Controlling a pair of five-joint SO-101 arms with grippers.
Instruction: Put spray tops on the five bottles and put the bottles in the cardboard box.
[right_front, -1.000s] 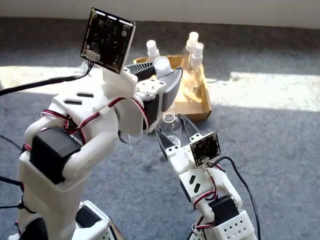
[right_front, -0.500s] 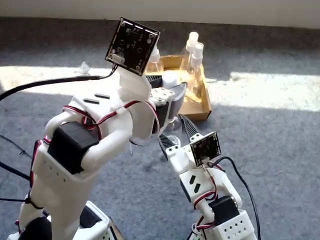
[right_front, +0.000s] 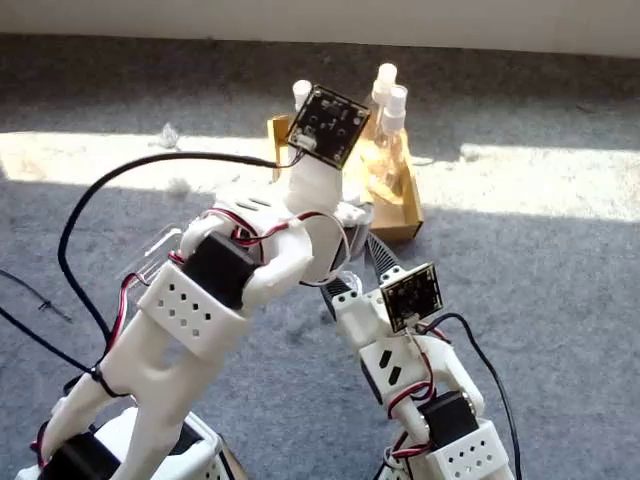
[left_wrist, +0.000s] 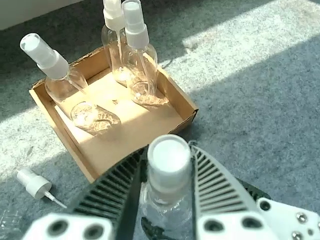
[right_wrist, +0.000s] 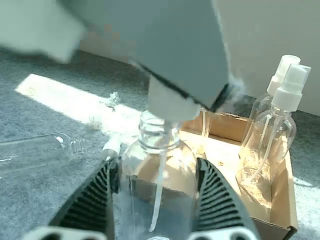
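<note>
The left arm (right_front: 225, 285) has swung forward and down over the last second. Its camera board (right_front: 328, 125), which was high and nearer the base, now sits lower and further out toward the cardboard box (right_front: 408, 212). The right arm (right_front: 400, 345) has not shifted.

The left gripper (left_wrist: 168, 172) is closed on a white spray top (left_wrist: 169, 150), with one ribbed finger (left_wrist: 212, 182) pressed against each side of the cap. The right gripper (right_wrist: 156, 170) sits directly under it and clamps a clear bottle (right_wrist: 150, 205) upright by its body. The spray top's tube hangs down inside this bottle, and its collar sits at the bottle's neck. Whether the two touch cannot be made out.

The cardboard box lies just beyond both grippers on the grey carpet (right_front: 540, 300). In it are three bottles with tops on. Two stand close together (left_wrist: 140, 60) at the far side, and one leans (left_wrist: 65, 82) near the other wall.

To the side of the left gripper, outside the box, a loose spray top (left_wrist: 34, 182) lies on the carpet. A bare bottle (right_wrist: 35, 150) lies on its side beside the right gripper, well clear of it.
</note>
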